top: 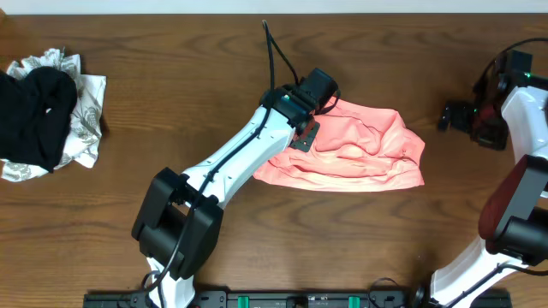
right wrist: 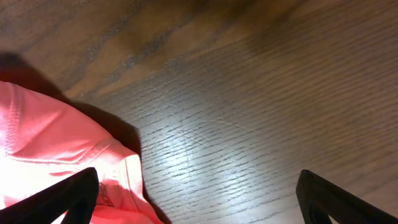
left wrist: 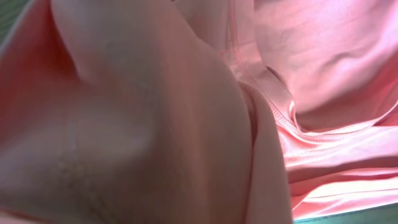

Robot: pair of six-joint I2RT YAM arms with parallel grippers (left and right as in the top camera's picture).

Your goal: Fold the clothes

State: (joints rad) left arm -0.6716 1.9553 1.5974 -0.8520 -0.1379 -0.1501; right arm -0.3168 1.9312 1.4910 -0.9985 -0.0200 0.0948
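T-shirt (top: pixel 368 150) beneath left gripper (top: pixel 324 101); heap (top: pixel 43 111) apart

We take this for a robotics lab bench, not a home. A white-and-black left arm (top: pixel 231 162) and right arm (top: pixel 522 171) rise from a black rail (top: pixel 282 299), and a loose cable (top: pixel 274 51) trails behind the left gripper (top: pixel 318 104). The bare wood-grain table (top: pixel 171 51) carries only practice laundry: a salmon-pink T-shirt (top: pixel 360 154) beneath that gripper, and a heap of black and patterned cloth (top: pixel 43 111) well apart on its left.
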